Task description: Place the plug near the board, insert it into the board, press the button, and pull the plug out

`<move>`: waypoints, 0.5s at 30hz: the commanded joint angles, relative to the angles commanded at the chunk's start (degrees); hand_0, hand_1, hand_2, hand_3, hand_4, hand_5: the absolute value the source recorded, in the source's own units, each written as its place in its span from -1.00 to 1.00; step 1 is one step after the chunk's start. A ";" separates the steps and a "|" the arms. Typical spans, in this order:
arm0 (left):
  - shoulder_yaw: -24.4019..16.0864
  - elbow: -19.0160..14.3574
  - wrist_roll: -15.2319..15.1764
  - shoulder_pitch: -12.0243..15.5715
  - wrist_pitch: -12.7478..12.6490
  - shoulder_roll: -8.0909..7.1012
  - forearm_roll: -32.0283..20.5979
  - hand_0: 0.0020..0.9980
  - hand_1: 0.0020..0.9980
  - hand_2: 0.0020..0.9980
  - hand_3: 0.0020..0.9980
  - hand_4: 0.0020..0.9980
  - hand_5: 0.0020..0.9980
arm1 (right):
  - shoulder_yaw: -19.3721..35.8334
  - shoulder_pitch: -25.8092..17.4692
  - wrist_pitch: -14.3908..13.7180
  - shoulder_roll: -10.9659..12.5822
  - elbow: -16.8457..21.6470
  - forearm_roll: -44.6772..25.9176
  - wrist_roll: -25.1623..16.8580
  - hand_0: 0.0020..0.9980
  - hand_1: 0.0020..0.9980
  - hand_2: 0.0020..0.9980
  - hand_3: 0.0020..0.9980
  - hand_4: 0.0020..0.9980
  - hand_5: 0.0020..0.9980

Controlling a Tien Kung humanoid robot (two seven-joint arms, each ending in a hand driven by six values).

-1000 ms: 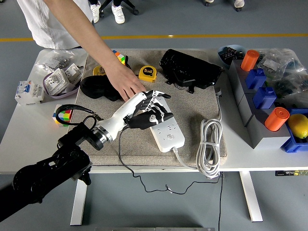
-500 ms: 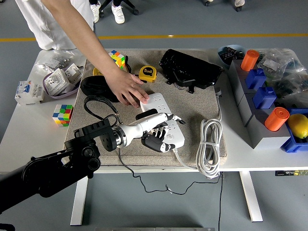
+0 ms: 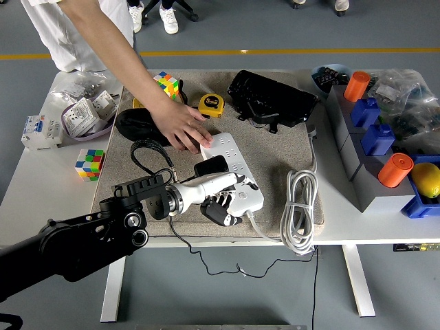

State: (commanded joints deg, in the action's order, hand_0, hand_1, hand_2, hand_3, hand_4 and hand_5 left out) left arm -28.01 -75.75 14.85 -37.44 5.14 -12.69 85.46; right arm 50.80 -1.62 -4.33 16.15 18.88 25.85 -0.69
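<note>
Everything here sits around the power strip on the grey mat. Left of it, the robot's left hand reaches in low over the strip's near end, fingers curled down against it, index fingertip past the button, not on it, holding nothing. The black plug sits at the strip's left edge; can't tell if it's seated. At the strip's far end a person's hand pins it, probably so it won't slide. The white cable coils to its right.
</note>
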 joint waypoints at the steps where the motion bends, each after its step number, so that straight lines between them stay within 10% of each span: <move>1: 0.08 0.17 0.01 -0.02 0.04 0.00 -0.07 -0.91 -0.79 -0.68 0.66 0.56 -1.00 | 0.03 0.01 0.00 -0.01 -0.01 0.01 0.00 0.32 0.36 0.34 0.15 1.00 0.12; 15: 1.06 2.04 0.02 0.00 0.70 -0.26 -1.36 -0.91 -0.78 -0.68 0.65 0.55 -1.00 | 0.86 -0.05 0.01 0.02 0.41 0.49 0.00 0.32 0.36 0.34 0.15 1.00 0.12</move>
State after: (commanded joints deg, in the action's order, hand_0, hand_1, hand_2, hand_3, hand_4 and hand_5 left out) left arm -26.95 -73.70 14.87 -37.44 5.84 -12.95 84.10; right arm 51.66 -1.66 -4.32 16.17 19.29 26.34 -0.69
